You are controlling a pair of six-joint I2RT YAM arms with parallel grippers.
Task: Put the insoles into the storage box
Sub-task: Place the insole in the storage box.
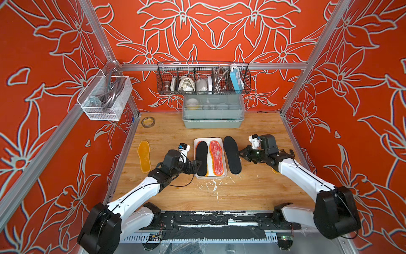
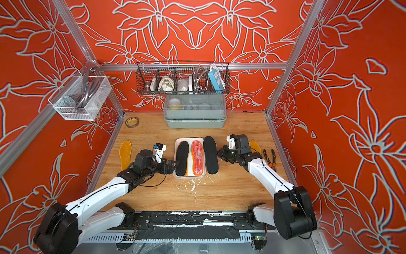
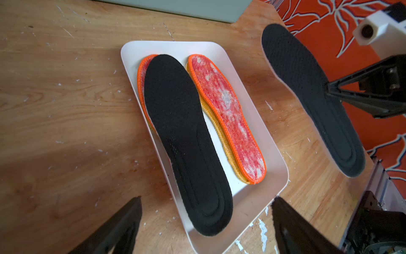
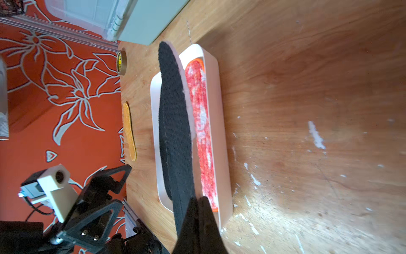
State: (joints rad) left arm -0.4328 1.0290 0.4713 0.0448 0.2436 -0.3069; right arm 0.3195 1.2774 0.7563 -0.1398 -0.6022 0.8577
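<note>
Right tool (image 4: 197, 205) pinched shut on the long edge of a black insole (image 1: 231, 155), at 3 o'clock from the storage box (image 1: 208, 139). Insole lifted off the worktop (image 1: 241, 193) and tilted, lying along the box's rim but outside it. Left tool (image 3: 206, 199) spread wide and empty at 8 o'clock from the box, fingers (image 3: 118, 226) either side of its near end, touching nothing.

Wooden worktop flecked with white at 6 o'clock. Grey-green bin (image 1: 213, 118) with translucent lid at 12 o'clock, against the back wall. White storage box at the centre, long sides running 12 to 6.

Inside, two stacks side by side:
- On the 9 o'clock side, second black insole (image 3: 186, 143) on top of a red-and-white mottled insole (image 3: 140, 77), little more than its orange edge showing.
- On the 3 o'clock side, second mottled insole (image 3: 226, 118) on top of an amber-yellow insole (image 3: 227, 154).

Loose amber insole (image 1: 144, 156) flat at 9 o'clock, well apart from the box. Second loose amber insole (image 2: 254, 146) at 3 o'clock, partly hidden behind the right arm. Pliers (image 2: 269, 158) just beyond it, near the worktop's edge. Tape roll (image 1: 147, 121) at 11 o'clock.
</note>
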